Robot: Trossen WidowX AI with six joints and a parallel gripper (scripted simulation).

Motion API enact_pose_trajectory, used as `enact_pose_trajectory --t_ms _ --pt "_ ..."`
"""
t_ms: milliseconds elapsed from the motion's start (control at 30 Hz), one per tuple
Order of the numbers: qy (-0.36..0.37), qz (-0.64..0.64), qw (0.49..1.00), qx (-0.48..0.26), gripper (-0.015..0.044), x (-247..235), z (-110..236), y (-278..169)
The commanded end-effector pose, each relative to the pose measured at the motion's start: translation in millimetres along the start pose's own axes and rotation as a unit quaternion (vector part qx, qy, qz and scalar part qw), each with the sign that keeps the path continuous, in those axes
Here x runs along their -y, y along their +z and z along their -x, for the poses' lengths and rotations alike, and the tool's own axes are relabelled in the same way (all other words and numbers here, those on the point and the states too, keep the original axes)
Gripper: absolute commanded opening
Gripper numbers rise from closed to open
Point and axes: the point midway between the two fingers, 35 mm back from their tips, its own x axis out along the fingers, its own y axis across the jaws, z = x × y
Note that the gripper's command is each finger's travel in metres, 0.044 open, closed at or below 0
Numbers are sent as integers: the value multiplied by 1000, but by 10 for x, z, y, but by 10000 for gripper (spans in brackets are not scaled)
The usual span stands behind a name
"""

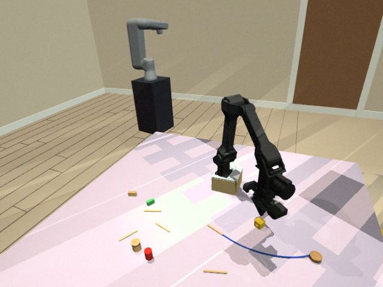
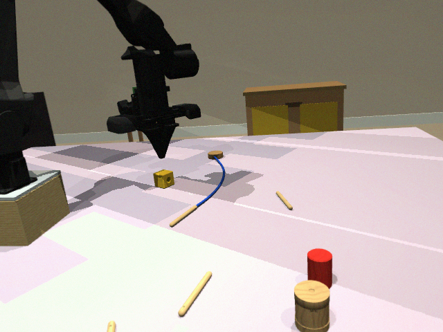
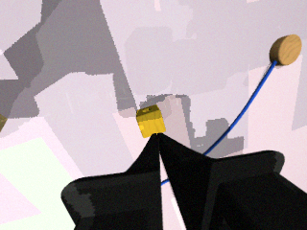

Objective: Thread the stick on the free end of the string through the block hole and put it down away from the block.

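The yellow wooden block (image 1: 259, 223) (image 2: 164, 178) (image 3: 151, 122) with a hole sits on the table. My gripper (image 1: 261, 213) (image 2: 161, 155) (image 3: 156, 137) hangs just above and behind it, fingers shut together to a point, with nothing between them. The thin stick (image 1: 215, 229) (image 2: 183, 216) on the string lies flat on the table, left of the block in the top view. The blue string (image 1: 263, 252) (image 2: 216, 185) (image 3: 240, 117) curves from it to the round wooden button (image 1: 315, 256) (image 2: 215, 154) (image 3: 286, 49). The stick is hidden behind my fingers in the wrist view.
Several loose sticks (image 1: 162, 226) (image 1: 215, 271) (image 2: 283, 200) (image 2: 194, 293) lie about. A red cylinder (image 1: 148, 253) (image 2: 319, 267) and a wooden cylinder (image 1: 135, 244) (image 2: 311, 305) stand together. A green piece (image 1: 150, 201) and a small wooden piece (image 1: 132, 193) lie farther off. The arm's base box (image 1: 226, 182) (image 2: 28, 210) stands behind the block.
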Motion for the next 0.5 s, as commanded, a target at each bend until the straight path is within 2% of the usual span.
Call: enact_pose_trajectory --t_ms 0,233,467 --pt "0 0 1000 0 0 0 0 0" --pt "0 0 1000 0 0 0 0 0" --pt "0 0 1000 0 184 0 0 0"
